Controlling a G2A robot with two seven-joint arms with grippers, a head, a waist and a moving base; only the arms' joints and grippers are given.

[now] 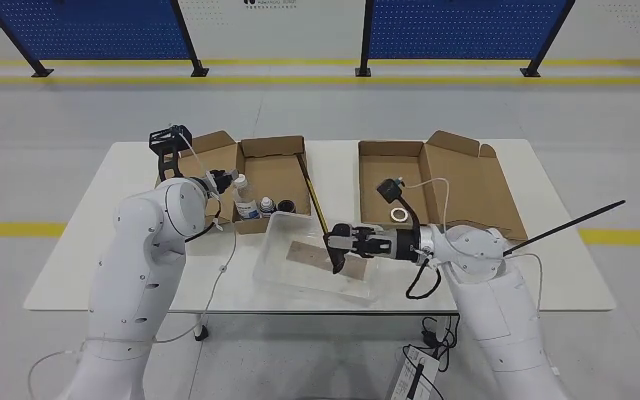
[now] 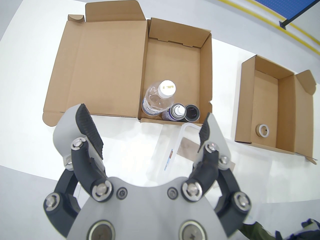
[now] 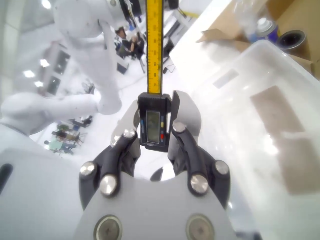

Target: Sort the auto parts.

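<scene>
The white counter (image 1: 90, 230) carries two open cardboard boxes, the left box (image 2: 205, 76) and the right box (image 1: 385, 185). A clear bin (image 1: 262, 270) sits in front of the gap between them, on your side.

Your right tool (image 3: 156, 101) is pressed onto the digital caliper (image 3: 153, 63), pinching its display head. It holds the caliper above the clear bin, with the yellow beam reaching toward the left box. Your left tool (image 2: 144, 114) hangs spread and empty over the left box's near side. In that box's near corner a clear bottle (image 2: 157, 98), a spray can (image 2: 175, 112) and a black cylinder (image 2: 192, 113) stand together. A white ring (image 2: 263, 129) lies in the right box.

Watch the beam. It sticks far out past the fingers, so I judge that a swing toward either box could clip a cardboard wall or the left tool and twist the caliper in the pinch. The grip sits on the sliding head, which may creep along the beam.

As for print, the beam carries a numbered scale, the bottle's white cap (image 2: 167, 88) has small characters, and the bin wall has a label strip (image 2: 169, 158). I leave all of it unread.
</scene>
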